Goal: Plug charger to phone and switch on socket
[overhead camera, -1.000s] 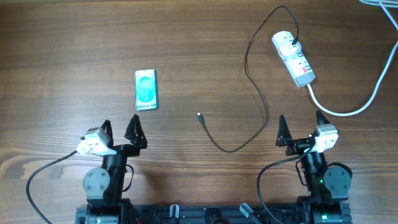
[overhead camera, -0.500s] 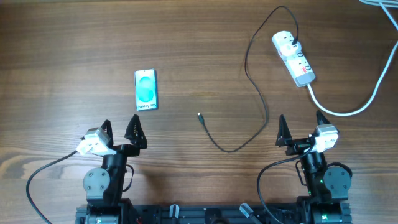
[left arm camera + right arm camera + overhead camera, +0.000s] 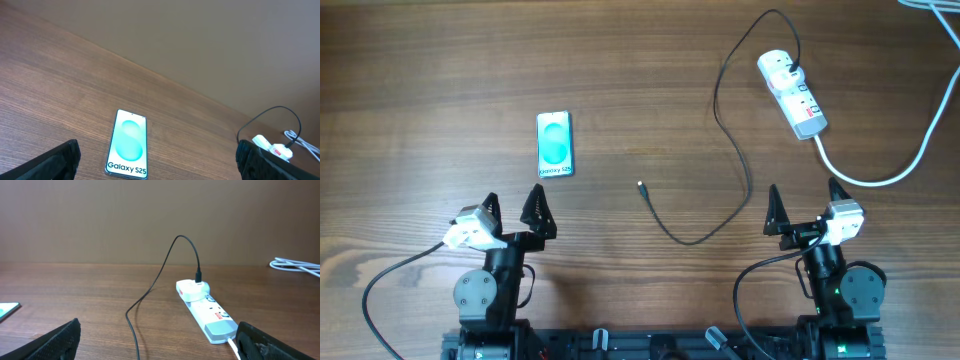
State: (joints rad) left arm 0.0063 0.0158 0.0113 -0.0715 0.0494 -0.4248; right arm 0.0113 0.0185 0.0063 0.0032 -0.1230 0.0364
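Note:
The phone [image 3: 555,144] lies flat on the wooden table, teal screen up, with "Galaxy S25" on its near end; it shows in the left wrist view as the phone [image 3: 128,144] just beyond my fingers. The charger [image 3: 730,150] is a thin black cable looping from the socket [image 3: 792,93] down to its small plug tip [image 3: 640,186] at mid-table. The right wrist view has the socket [image 3: 206,309] ahead to the right and the charger [image 3: 145,300] curving toward me. My left gripper [image 3: 513,207] and right gripper [image 3: 804,195] rest near the front edge, both open and empty.
A thick white cord [image 3: 880,170] runs from the socket's near end toward the right edge. More light cable [image 3: 297,265] lies at the far right. A wall stands behind the table's far edge.

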